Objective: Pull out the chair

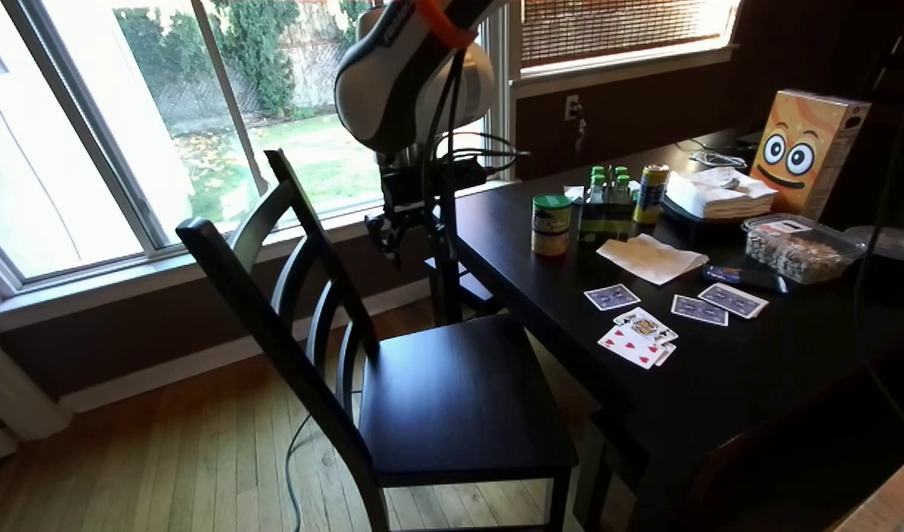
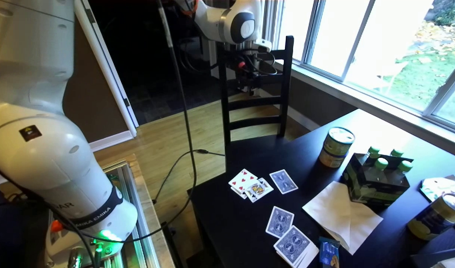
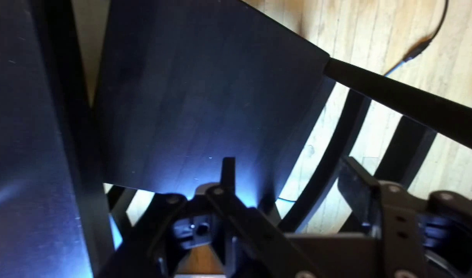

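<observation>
The dark wooden chair (image 1: pixel 466 399) stands upright at the table's edge, its slatted back (image 2: pixel 255 102) turned away from the table. In the wrist view a strip of gap runs between the seat (image 3: pixel 205 92) and the table (image 3: pixel 23 154), narrowing downward; whether they touch there I cannot tell. My gripper (image 3: pixel 289 164) hangs above the seat's rear part, beside the back, fingers pointing down. Its jaws are spread wide, with nothing held. Seat and slats show below and between the fingers. The gripper hides part of one back upright.
Playing cards (image 1: pixel 636 343), a green-lidded can (image 1: pixel 551 225), a bottle carrier (image 2: pixel 376 178) and a napkin (image 2: pixel 340 216) lie or stand on the tabletop. A cable (image 2: pixel 171 169) trails over the floor near the chair. The window sill (image 1: pixel 111 273) runs close behind.
</observation>
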